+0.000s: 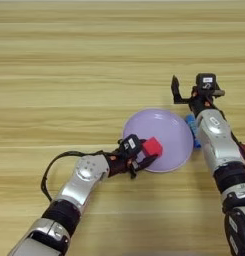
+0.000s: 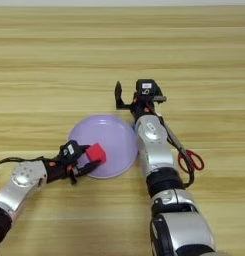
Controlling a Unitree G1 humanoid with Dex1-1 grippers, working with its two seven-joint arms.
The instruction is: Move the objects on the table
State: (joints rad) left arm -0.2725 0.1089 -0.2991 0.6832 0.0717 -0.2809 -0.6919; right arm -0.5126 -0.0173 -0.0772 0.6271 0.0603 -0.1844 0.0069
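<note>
Wooden table (image 1: 94, 45) all round, pale planks with grain running across, bare beyond the arms.

Left gripper (image 1: 146, 152) reaching in from the near left, fingers pinched on cube (image 1: 153, 146), one black finger (image 1: 144, 161) visible under its near side. Cube held over the plate, close to its middle; cannot tell whether lifted clear or resting on it. Plate (image 1: 166, 131) directly ahead of this gripper, flat on the table, otherwise bare inside.

Right gripper (image 1: 186, 92) just past the plate's far-right edge, fingers spread, one black finger (image 1: 175, 89) standing upright to the left of the wrist block, pinching nothing. Tube (image 1: 193, 129) lying behind this gripper, beside and partly under the right forearm, touching or nearly touching the plate's right rim; only its blue part visible in the left eye view, white end not made out. Red-handled scissors (image 2: 191, 159) on the far side of the right forearm, seen clearly only in the right eye view.

Handling, as judged: cube probably light and rigid, flat faces good for a squeeze across opposite sides, as now. Tube likely light, stiff and prone to rolling; best taken across its middle, from above, once the forearm is out of the way. Plate likely light, hard and smooth, shallow enough to slide when nudged; rim the only place to pinch.
</note>
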